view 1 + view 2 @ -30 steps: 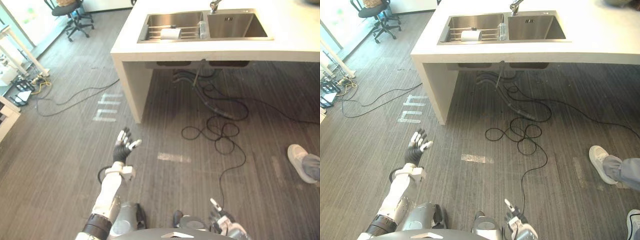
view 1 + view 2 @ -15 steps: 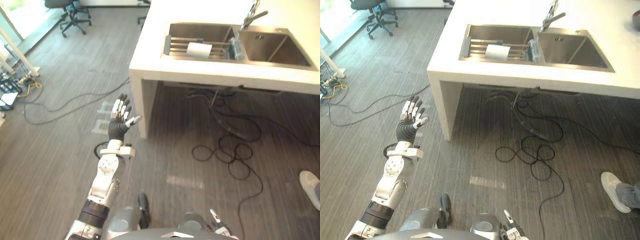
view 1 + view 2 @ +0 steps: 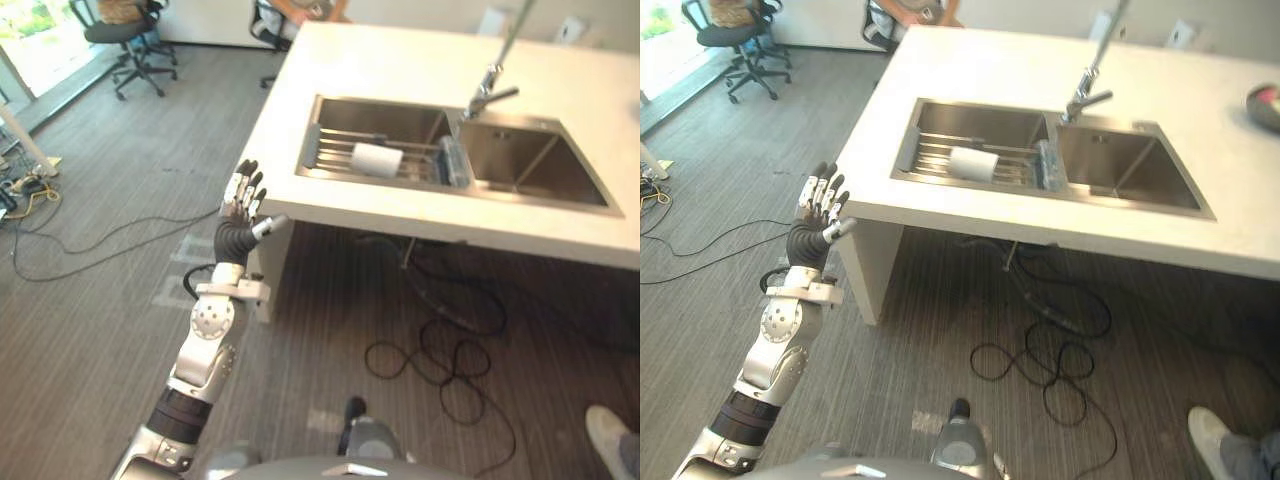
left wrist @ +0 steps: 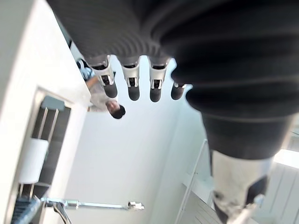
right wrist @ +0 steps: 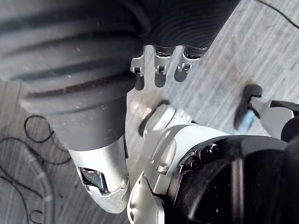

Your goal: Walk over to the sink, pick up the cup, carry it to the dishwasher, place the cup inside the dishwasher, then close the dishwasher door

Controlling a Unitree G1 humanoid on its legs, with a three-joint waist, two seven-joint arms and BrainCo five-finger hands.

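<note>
Nearest, the right hand (image 5: 160, 65) hangs low beside the robot, well short of the sink (image 3: 312, 150). Its fingers are loose and apart, with nothing between them. Further out, the left hand (image 3: 236, 236) is raised on the sink's left side, just off the corner of the white counter (image 3: 400, 60). Its fingers are straight and spread and it is empty too.

Beyond that hand, in the sink's left basin, the white cup (image 3: 377, 159) lies on its side on the wire rack. Its long axis runs roughly along the length of the sink, slightly skewed. From the left hand the cup lies forward and to the right, across the counter's edge and down in the basin. The left hand is plainly the nearer of the two, so the pick-up looks likely to fall to it, closing across the cup's barrel from above. Past the cup, the faucet (image 3: 490, 92) stands at the sink's far rim, between the two basins.
</note>
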